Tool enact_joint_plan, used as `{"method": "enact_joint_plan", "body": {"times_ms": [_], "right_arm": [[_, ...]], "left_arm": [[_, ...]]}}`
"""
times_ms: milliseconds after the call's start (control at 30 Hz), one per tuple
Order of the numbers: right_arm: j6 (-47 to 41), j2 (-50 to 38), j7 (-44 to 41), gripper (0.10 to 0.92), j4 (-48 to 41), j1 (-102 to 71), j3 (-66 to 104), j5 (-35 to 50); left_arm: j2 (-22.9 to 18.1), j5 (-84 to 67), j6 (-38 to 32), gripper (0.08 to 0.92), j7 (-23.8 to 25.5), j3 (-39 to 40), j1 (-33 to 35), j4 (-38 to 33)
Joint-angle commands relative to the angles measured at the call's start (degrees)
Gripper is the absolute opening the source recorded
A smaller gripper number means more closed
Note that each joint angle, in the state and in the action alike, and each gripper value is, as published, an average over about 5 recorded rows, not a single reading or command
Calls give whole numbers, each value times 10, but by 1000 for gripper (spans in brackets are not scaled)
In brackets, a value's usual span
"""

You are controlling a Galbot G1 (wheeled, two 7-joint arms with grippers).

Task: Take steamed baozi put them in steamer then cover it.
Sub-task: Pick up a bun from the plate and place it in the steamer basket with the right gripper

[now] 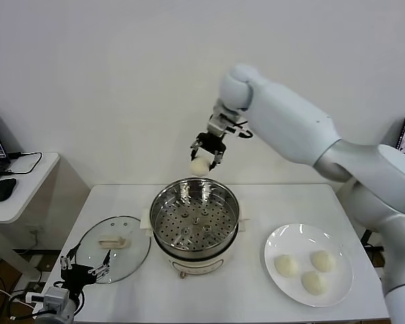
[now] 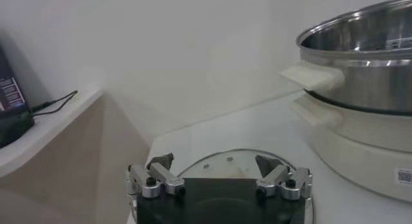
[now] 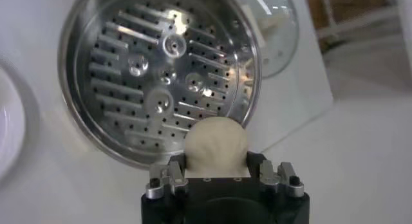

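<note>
Hidden or cut off: right gripper point(image 1: 207, 152) finger pads mostly masked by the bun point(image 1: 200, 166) in the right wrist view; lid point(image 1: 115, 248) partly covered by the left gripper point(image 1: 85, 266) in the head view; steamer point(image 1: 196, 226) cut by the frame edge in the left wrist view; table point(image 1: 256, 196) near edge out of frame.

Bun in grip: round, smooth, cream-white, matt. Pinched between the right gripper's fingers, closed in tight against its sides. Held in the air above the steamer's far rim, clear of the tray.

Steamer: shiny steel pot, perforated tray inside, bare of buns; cream-white base with side handles. At the table's middle.

Count of buns: four. One in the grip, three on the white plate point(image 1: 277, 239) toward the table's right edge, clustered near each other.

Lid: one, clear glass, metal rim, cream-white handle, flat on the table near the left edge, beside the steamer.

Left gripper: low at the near left corner, over the lid's near rim, fingers spread wide, nothing between them.
</note>
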Motion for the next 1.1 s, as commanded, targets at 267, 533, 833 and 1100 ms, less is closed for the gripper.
{"method": "enact_joint_plan", "body": {"times_ms": [267,533,833,1100], "right_arm": [[70,53,-7,585,11,-30,-18,-68],[66,52,-6,585,-4,-65,-17,-85],[59,45,-4,585,-2,-98,-9,-107],[59,48,2,585,-12,-112,0,-142]], "left_arm": [[2,-4,2,823,3,-10,11,-9],[2,-6,2,823,3,-11,12,-7],[-1,-6,2,823,3,-6,14,0],[-2,-4,2,823,1,-2,14,2]]}}
